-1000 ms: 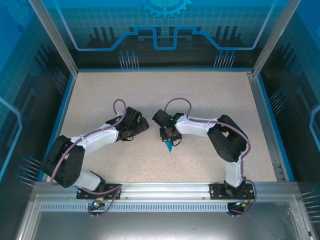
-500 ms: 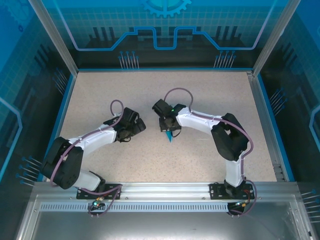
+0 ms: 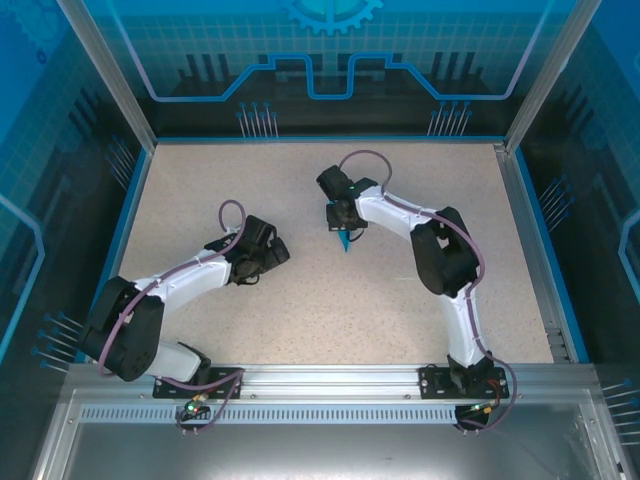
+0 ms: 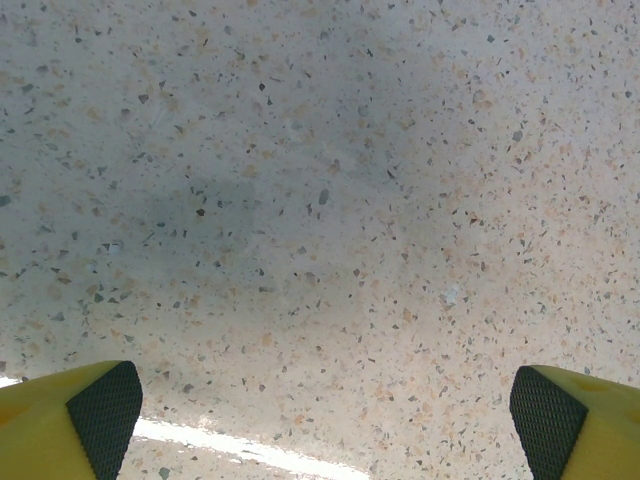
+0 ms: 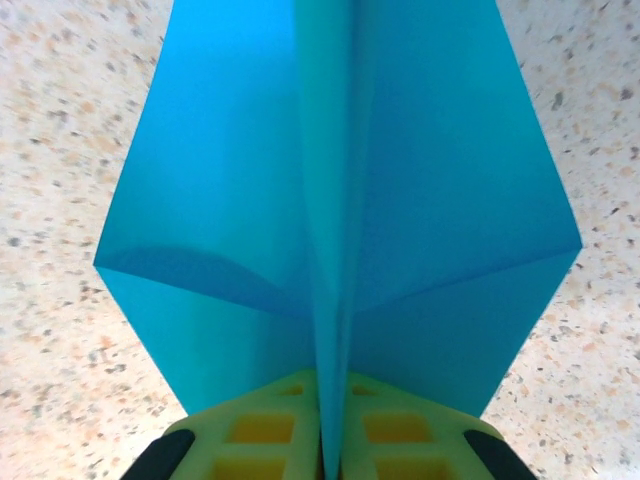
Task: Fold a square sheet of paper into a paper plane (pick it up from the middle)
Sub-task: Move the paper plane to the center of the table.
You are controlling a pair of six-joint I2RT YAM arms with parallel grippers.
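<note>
Robot lab / test cell, not a home or shop. Evidence: two white-and-black arms, left arm (image 3: 190, 280) & right arm (image 3: 440, 260), bolted side by side to an aluminium rail (image 3: 320, 378) at the near edge of a speckled stone-look table (image 3: 300, 320) w/ a blue border (image 3: 320, 140). Slotted aluminium posts (image 3: 108, 72) frame the cell. Walls are blue panels (image 3: 330, 60) printed w/ circuit lines & a gear graphic (image 3: 335, 12). Purple cables (image 3: 363, 153) loop along each arm. Left wrist cam looks down past the left gripper (image 4: 320, 415), yellow fingers (image 4: 30, 430) w/ black textured pads (image 4: 100, 415), onto the same tabletop. Sheet-metal shelf (image 3: 320, 450) sits in front of the bases.
</note>
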